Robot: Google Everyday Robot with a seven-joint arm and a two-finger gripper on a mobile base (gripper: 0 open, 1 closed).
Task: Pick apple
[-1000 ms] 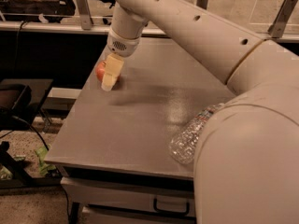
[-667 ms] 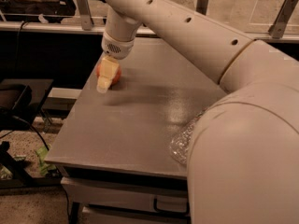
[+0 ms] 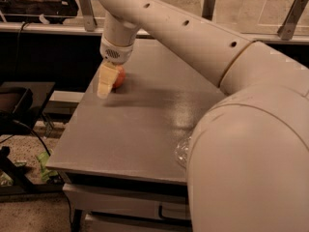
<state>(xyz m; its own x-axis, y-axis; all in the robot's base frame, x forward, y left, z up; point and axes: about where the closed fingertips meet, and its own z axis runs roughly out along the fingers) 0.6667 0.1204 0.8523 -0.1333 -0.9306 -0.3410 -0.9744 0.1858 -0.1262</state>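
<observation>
— Apple [image 3: 120, 76]: which way does it lie from the tool?

— Starting near, a clear bottle [image 3: 181, 152] peeks out at the near right of the table [image 3: 140, 134], half hidden by the arm [image 3: 203, 42]. Well apart from it, far and left, the apple sits on the tabletop close to the left edge.

— And the gripper [image 3: 105, 87]?

— It is right at the apple, pointing down, and its pale end covers the apple's left side. The red shows just to its right. Whether they touch, I cannot tell.

— Clamped on it?

— Apart or closed, I cannot tell. My judgement is that the grasp turns on whether the apple sits centred in the tool or off to its right.
</observation>
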